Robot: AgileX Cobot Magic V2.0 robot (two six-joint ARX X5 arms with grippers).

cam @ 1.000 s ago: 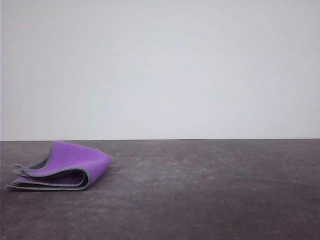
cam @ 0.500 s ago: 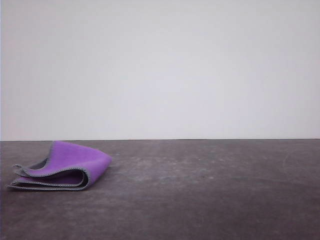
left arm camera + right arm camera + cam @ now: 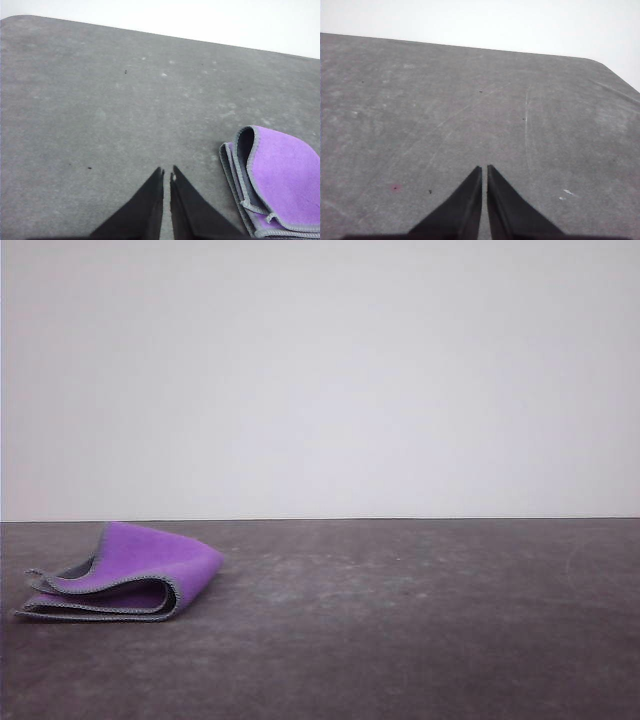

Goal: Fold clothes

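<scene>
Lying folded at the lower left of the front frame on the dark grey scuffed tabletop [image 3: 420, 620], the soft, light purple-and-charcoal hemmed cloth [image 3: 140, 575], likely inviting a hem-corner pinch, both black grippers, left [image 3: 166, 175] and right [image 3: 484, 170], hovering closed, empty.

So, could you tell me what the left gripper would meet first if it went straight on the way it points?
Probably bare table: the left gripper points past the cloth, which lies off to its side.

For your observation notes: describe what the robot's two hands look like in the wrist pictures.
Left hand and right hand look alike: two matte black fingers each, broad at the base and tapering to sharp points like a wedge. No cables, markings or labels show on them.
</scene>
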